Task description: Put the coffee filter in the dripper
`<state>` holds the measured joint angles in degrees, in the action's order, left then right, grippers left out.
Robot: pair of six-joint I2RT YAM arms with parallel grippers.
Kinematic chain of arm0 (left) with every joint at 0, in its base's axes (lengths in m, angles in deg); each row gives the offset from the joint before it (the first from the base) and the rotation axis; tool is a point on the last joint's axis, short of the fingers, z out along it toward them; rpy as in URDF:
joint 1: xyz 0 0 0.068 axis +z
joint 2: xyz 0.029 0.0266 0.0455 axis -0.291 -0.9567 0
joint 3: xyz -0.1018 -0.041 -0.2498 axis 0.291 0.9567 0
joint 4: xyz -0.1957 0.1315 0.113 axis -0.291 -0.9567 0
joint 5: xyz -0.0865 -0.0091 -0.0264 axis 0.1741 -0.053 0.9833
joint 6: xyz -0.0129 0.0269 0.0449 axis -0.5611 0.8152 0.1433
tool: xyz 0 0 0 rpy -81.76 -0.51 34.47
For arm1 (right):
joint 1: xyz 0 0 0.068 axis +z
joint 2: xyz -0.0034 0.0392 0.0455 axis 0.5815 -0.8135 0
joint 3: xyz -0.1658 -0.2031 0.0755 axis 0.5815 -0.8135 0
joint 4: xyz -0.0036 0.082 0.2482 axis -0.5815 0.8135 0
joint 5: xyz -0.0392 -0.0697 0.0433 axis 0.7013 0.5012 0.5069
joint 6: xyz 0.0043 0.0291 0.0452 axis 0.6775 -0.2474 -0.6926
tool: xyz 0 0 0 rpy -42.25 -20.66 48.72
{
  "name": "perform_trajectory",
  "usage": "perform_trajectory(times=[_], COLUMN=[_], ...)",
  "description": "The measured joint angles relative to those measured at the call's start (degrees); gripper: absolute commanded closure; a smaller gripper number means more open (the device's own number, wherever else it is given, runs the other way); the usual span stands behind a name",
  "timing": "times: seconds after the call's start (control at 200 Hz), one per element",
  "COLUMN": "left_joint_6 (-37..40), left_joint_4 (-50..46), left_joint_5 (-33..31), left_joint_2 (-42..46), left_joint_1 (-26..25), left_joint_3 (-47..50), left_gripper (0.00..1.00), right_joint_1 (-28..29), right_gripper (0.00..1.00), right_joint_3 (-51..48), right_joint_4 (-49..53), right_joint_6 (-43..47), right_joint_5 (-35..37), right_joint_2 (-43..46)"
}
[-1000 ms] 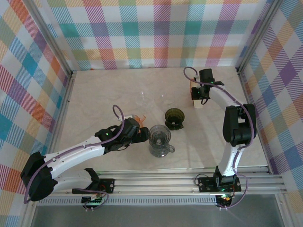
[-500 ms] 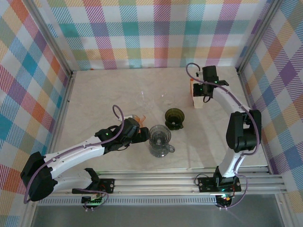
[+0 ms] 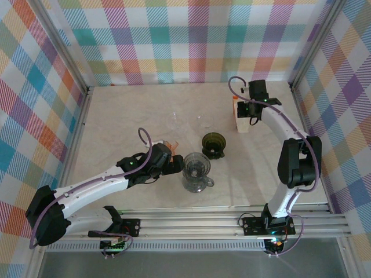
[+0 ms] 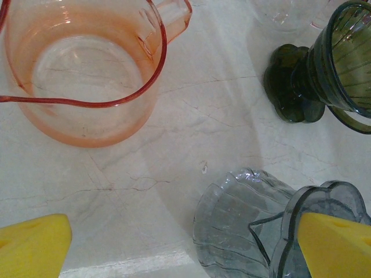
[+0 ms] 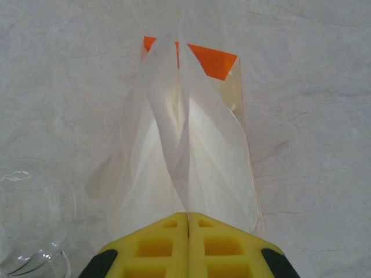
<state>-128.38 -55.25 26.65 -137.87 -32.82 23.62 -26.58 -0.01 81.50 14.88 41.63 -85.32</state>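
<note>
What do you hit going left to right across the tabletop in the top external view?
Left gripper → grey glass cup → green dripper → filter holder. The right gripper, pinching a coffee filter, overlaps the holder, so it's left out.

My arms point(image 3: 93, 186) were white w/ black joints, purple cables point(image 3: 141, 136) alongside; finger pads point(image 5: 155, 248) were yellow foam, bases black at table point(image 3: 127, 110) edge.
</note>
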Motion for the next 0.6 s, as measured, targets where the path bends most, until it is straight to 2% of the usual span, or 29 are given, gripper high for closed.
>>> perform_trajectory(times=[0.145,0.395,0.45,0.6], left_joint_6=[0.0,0.0,0.0,0.0], left_joint_4=[0.0,0.0,0.0,0.1], left_joint_5=[0.0,0.1,0.3,0.9], left_joint_2=[-0.4,-2.4,-2.8,-3.2], left_joint_1=[0.0,0.0,0.0,0.0], left_joint_3=[0.0,-0.6,-0.9,-1.1], left_gripper=[0.00,0.00,0.00,0.00], right_joint_1=[0.0,0.0,0.0,0.0], right_gripper=[1.00,0.65,0.61,0.56], right_joint_3=[-0.5,-1.5,-1.6,-2.9], right_joint_4=[-0.7,-1.1,-1.2,-1.7], right_joint_6=[-0.3,-1.4,-1.7,-2.1], right_joint_5=[0.0,0.0,0.0,-0.2], right_joint_2=[-2.3,-5.2,-5.2,-3.8])
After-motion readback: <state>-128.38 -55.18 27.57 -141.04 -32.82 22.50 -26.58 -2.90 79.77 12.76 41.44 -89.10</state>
